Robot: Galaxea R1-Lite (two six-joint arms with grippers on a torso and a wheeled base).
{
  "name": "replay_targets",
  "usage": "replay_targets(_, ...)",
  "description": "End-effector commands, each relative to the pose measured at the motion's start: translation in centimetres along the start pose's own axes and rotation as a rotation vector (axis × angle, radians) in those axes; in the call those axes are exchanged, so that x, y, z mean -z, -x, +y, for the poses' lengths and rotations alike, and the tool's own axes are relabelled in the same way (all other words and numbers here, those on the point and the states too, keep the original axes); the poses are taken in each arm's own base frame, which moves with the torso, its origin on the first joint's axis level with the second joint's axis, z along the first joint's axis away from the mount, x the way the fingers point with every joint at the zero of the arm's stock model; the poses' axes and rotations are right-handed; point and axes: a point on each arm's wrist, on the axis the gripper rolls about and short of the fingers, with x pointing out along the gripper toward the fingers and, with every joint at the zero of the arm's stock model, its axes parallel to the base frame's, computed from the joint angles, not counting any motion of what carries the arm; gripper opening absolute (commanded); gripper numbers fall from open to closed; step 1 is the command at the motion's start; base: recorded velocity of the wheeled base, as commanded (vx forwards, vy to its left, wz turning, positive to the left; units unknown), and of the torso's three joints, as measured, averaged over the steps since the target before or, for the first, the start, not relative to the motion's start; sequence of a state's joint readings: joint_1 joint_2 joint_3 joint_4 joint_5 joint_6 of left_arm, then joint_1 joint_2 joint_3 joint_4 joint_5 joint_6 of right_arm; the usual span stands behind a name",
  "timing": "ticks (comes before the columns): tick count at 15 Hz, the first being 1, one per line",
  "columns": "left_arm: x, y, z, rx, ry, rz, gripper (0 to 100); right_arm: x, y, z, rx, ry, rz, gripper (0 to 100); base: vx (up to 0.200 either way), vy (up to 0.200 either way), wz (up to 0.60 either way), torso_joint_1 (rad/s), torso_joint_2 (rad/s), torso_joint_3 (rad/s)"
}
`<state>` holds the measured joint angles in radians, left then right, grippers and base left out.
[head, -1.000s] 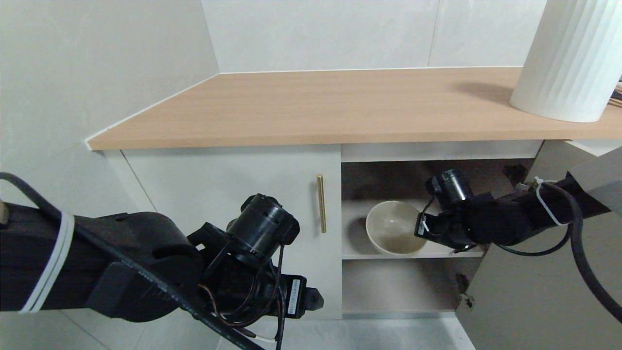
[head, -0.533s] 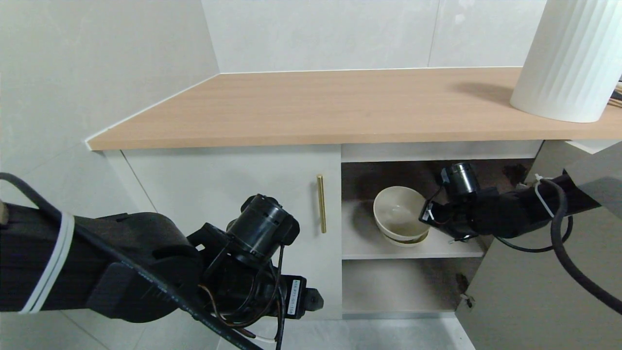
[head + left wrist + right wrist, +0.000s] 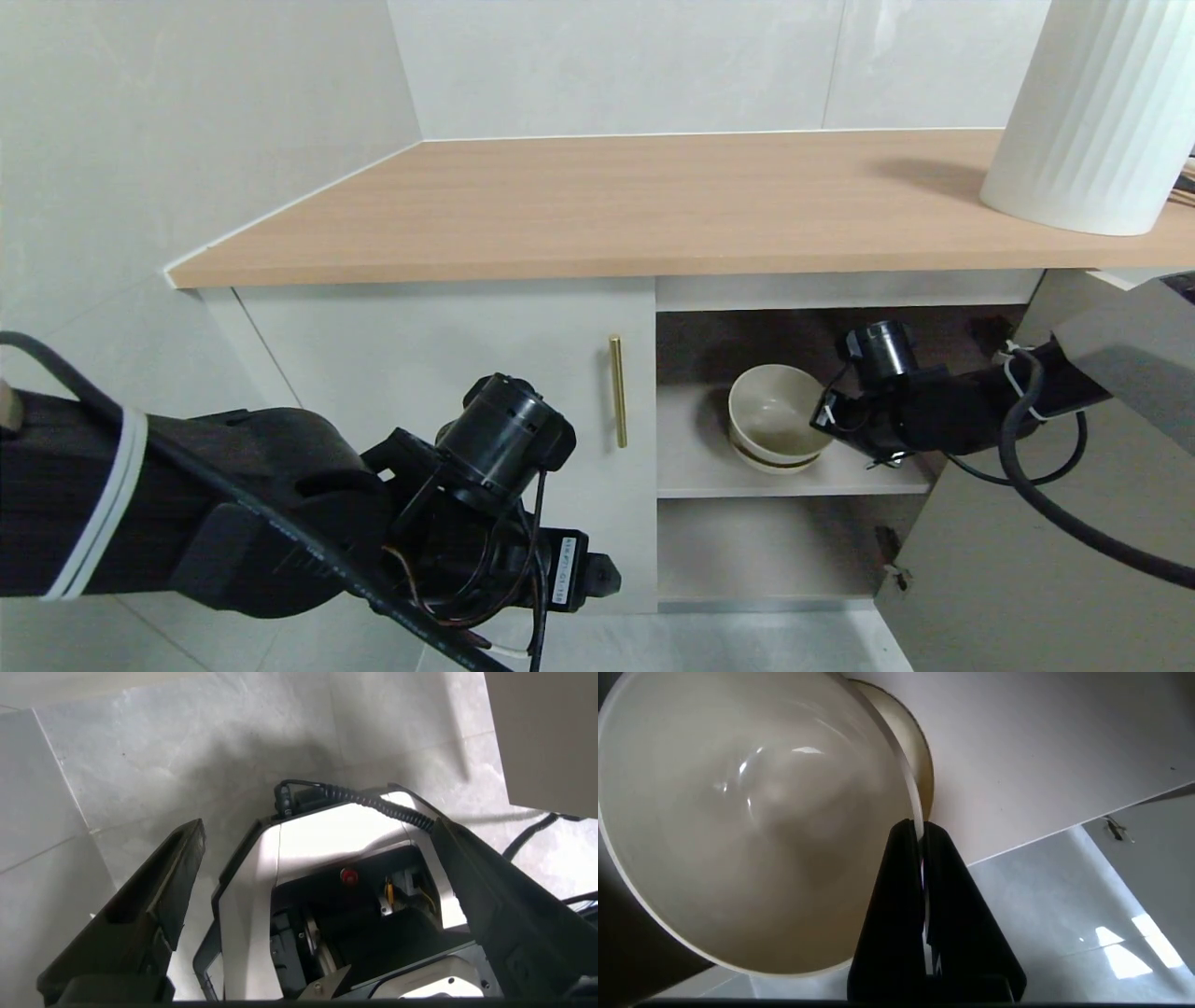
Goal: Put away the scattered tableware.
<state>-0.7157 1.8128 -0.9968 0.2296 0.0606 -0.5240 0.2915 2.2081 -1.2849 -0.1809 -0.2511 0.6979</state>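
Observation:
A cream bowl [image 3: 775,411] is inside the open cabinet on the middle shelf [image 3: 691,462], tilted toward me. It appears nested on a second bowl, whose striped side [image 3: 775,459] and rim [image 3: 915,747] peek out beneath it. My right gripper [image 3: 826,420] reaches in from the right and is shut on the cream bowl's [image 3: 757,812] rim, one finger inside and one outside [image 3: 920,840]. My left gripper [image 3: 597,579] hangs low in front of the closed left door, with fingers [image 3: 159,905] spread wide and nothing between them [image 3: 316,831].
The right cabinet door [image 3: 1027,560] stands swung open beside my right arm. The left door is closed, with a gold handle [image 3: 616,392]. A tall white ribbed container [image 3: 1092,112] stands on the wooden countertop [image 3: 607,205]. The lower shelf [image 3: 756,551] is bare.
My right gripper carried the bowl deeper into the cabinet and to the right. The bowl is still tilted toward me, over the lower bowl. The left arm stayed still.

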Motion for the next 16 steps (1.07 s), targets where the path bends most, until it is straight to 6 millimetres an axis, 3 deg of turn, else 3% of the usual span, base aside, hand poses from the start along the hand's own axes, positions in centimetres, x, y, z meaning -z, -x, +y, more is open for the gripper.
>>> replay_targets(1,0.02,-0.06,-0.01,-0.001,0.000,0.002,100,0.26,-0.55,-0.03,0.005,0.002,0.008,0,0.000,0.000,0.00,0.000,0.00,0.000)
replay_targets(13,0.02,-0.11,-0.01,-0.002,-0.002,0.003,100,0.26,-1.34,-0.19,0.031,0.000,-0.005,0,0.000,0.000,0.00,0.000,0.00,0.000)
replay_targets(14,0.02,-0.11,-0.01,-0.002,-0.002,0.003,100,0.26,-1.34,-0.19,0.031,0.000,-0.005,100,0.000,0.000,0.00,0.000,0.00,0.000)
replay_targets(16,0.02,-0.11,-0.01,-0.002,-0.002,0.003,100,0.45,-1.31,-0.09,0.028,0.004,0.000,100,0.000,0.000,0.00,0.000,0.00,0.000)
